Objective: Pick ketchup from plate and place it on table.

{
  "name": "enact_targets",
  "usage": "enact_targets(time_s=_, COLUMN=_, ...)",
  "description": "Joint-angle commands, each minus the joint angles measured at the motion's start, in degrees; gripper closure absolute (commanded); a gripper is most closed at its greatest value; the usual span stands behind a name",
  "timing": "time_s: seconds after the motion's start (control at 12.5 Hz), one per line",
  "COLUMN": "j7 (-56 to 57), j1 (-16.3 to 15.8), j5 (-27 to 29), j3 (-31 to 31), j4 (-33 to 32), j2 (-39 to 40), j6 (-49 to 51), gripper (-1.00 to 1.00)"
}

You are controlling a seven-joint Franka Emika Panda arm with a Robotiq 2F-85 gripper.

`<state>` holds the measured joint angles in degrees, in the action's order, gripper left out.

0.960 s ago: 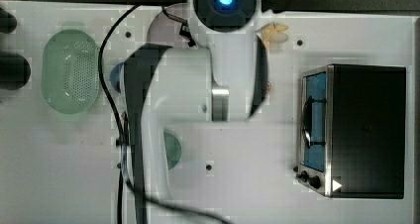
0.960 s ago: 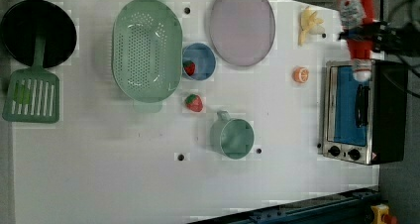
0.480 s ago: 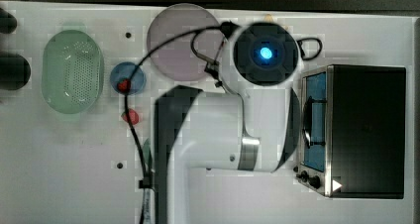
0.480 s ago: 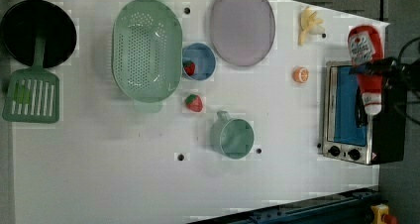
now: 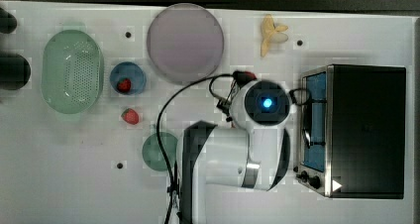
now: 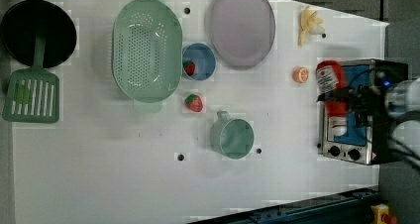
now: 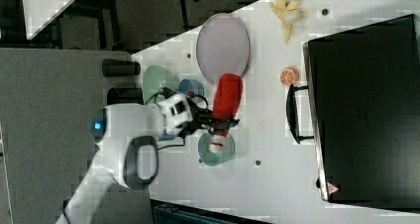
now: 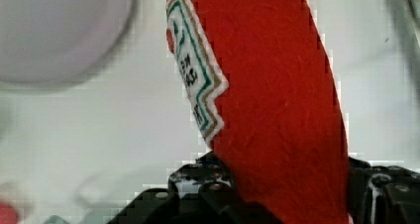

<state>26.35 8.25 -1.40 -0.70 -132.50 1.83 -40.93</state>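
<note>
The ketchup [image 6: 331, 87], a red bottle with a white label and whitish cap, hangs in the air with my gripper [image 6: 349, 99] shut on its lower half. In the right view the ketchup [image 7: 227, 102] is held cap-down by the gripper [image 7: 214, 123], above the white table [image 7: 267, 135] between the plate [image 7: 223, 45] and the green mug. The wrist view has the ketchup [image 8: 272, 110] up close, with the plate [image 8: 54, 30] behind it. The pale lilac plate [image 5: 184, 42] is bare in the top view, where a red bit of the ketchup [image 5: 245, 76] peeks out beside the arm.
A toaster oven [image 5: 364, 130] stands at the top view's right. A peeled banana [image 5: 271, 33], an orange slice [image 6: 300, 75], a green colander [image 5: 72, 70], a blue bowl [image 5: 128, 78] with a strawberry, a loose strawberry [image 5: 130, 116] and a green mug [image 6: 232, 137] lie around.
The arm has swung away from the plate with the ketchup, to the right and down in the top view. In the left view the bottle moved down in front of the oven.
</note>
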Motion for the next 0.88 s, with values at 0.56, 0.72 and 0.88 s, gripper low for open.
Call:
enact_targets(time_s=0.56, j7=-13.53, j1=-0.76, j5=-0.16, j3=-3.97, j4=-7.98, j2=7.22, j6=-19.18, gripper=-0.30)
enact_targets(time_s=0.72, j7=-13.52, j1=-0.74, j5=-0.16, j3=-3.63, j4=-8.48, j2=9.05, j6=-20.44, gripper=-0.69)
enact_targets(time_s=0.88, j7=-13.53, j1=-0.85, j5=-0.16, j3=-4.11, j4=-8.46, j2=9.11, j6=-21.34, gripper=-1.00)
